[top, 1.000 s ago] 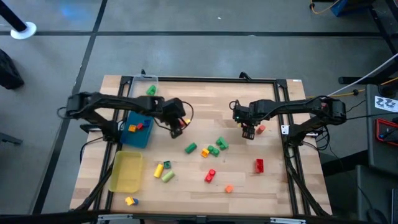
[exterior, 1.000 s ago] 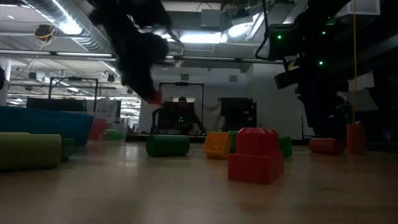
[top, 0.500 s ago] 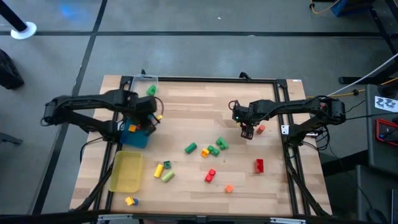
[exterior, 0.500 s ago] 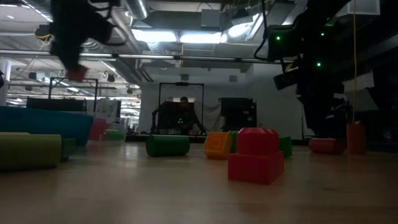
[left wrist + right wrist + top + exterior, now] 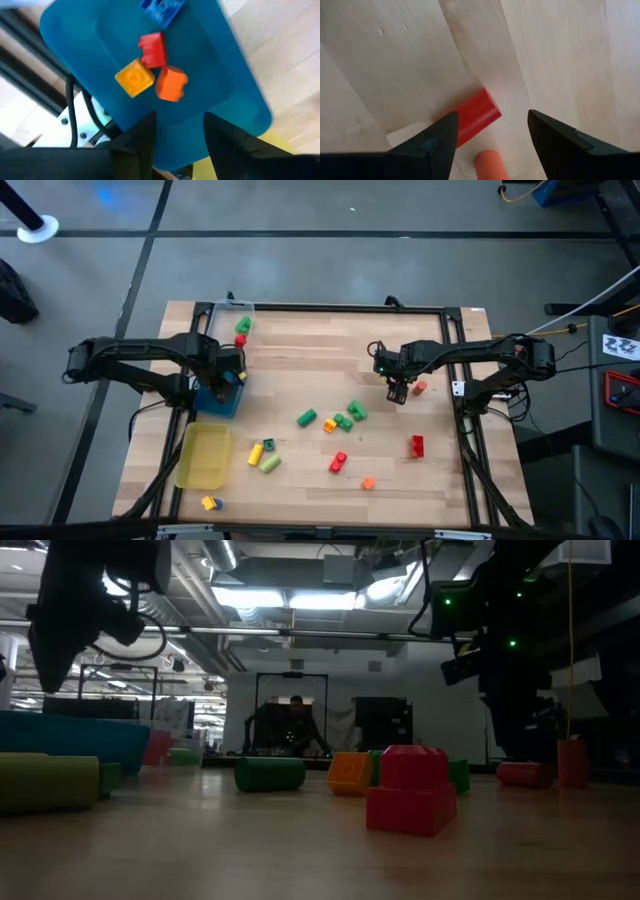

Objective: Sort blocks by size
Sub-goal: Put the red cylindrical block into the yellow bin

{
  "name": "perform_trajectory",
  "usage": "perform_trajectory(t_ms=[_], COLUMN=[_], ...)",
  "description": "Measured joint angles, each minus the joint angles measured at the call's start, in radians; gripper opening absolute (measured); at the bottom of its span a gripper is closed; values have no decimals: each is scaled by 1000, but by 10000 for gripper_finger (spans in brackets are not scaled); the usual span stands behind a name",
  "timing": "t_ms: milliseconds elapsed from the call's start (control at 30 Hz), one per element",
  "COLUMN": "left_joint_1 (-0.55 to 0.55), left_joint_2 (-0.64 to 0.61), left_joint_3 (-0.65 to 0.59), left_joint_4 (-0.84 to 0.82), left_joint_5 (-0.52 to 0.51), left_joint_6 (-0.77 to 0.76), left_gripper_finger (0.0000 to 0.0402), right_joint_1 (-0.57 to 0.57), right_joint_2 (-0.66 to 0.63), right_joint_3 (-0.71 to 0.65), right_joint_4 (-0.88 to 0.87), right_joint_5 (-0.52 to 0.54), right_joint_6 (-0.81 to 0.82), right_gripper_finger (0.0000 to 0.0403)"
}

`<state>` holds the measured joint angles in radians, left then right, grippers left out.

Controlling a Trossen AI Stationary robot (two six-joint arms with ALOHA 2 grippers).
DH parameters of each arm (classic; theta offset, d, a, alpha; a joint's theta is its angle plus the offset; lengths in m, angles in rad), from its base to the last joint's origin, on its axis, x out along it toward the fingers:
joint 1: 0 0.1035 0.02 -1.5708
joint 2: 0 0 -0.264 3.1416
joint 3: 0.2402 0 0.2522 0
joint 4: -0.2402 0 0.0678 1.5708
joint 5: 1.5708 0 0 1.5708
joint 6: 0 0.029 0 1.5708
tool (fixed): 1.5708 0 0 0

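My left gripper [image 5: 228,377] hangs open above the blue tray [image 5: 216,402], pointing down, with nothing between its fingers [image 5: 180,120]. In the tray lie a red block [image 5: 152,49], a yellow one [image 5: 134,77], an orange one [image 5: 171,84] and a blue one [image 5: 161,7]. My right gripper [image 5: 399,392] stands open over a red cylinder [image 5: 470,117] and an orange piece [image 5: 490,162] on the wood, with a finger on either side of them. More blocks lie loose mid-table: green [image 5: 307,418], red [image 5: 339,462], yellow [image 5: 262,452].
A yellow tray [image 5: 203,457] sits near the blue one. A clear tray [image 5: 232,310] at the far left holds a green block [image 5: 243,326]. A red brick [image 5: 417,445], an orange block [image 5: 368,483] and a yellow-blue block [image 5: 210,502] lie toward the near edge.
My left gripper has swung from mid-table toward the table's left edge and now hangs over the blue tray, turning as it went. The reddish block seen at its fingertips before no longer shows there.
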<state>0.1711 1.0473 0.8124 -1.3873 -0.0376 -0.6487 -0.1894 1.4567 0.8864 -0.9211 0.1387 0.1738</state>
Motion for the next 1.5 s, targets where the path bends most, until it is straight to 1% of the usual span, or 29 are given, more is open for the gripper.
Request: perform_trajectory(t_ms=[133, 233, 367, 433, 500, 667, 767, 900, 1000, 1100, 1167, 1400, 1500], left_joint_1=[0, 0, 0, 0, 0, 0, 0, 0, 0, 0, 0, 0, 0], left_joint_2=[0, 0, 0, 0, 0, 0, 1, 1, 1, 1, 0, 1, 1], left_joint_3=[-30, -37, -37, -37, -37, -37, -37, -37, -37, -37, -37, -37, -37], left_joint_4=[20, 37, 62, 74, 72, 72, 72, 72, 73, 73, 73, 109, 130], left_joint_5=[0, 0, 0, 0, 0, 0, 0, 0, 0, 0, 0, 0, 0], left_joint_6=[-2, 0, 1, 1, 1, 1, 1, 1, 1, 1, 1, 9, 47], left_gripper_finger=[157, 157, 154, 153, 153, 154, 155, 155, 155, 155, 155, 155, 155], right_joint_1=[0, 0, 0, 0, 0, 0, 0, 0, 0, 0, 0, -1, -1], right_joint_2=[-1, -1, -1, -1, -1, -1, -1, -1, -1, -1, -1, -1, -1], right_joint_3=[-27, -68, -125, -146, -164, -176, -151, -92, -43, -13, -14, -70, -80], right_joint_4=[10, 29, 124, 188, 208, 215, 213, 172, 79, -34, -63, -48, -50], right_joint_5=[0, 16, 25, 7, 1, 6, 7, 8, 9, 7, 9, 19, 52], right_joint_6=[53, 90, 111, 111, 112, 125, 95, -34, -50, 1, 54, 165, 212], right_gripper_finger=[239, 239, 239, 239, 239, 239, 239, 239, 239, 239, 239, 239, 239])
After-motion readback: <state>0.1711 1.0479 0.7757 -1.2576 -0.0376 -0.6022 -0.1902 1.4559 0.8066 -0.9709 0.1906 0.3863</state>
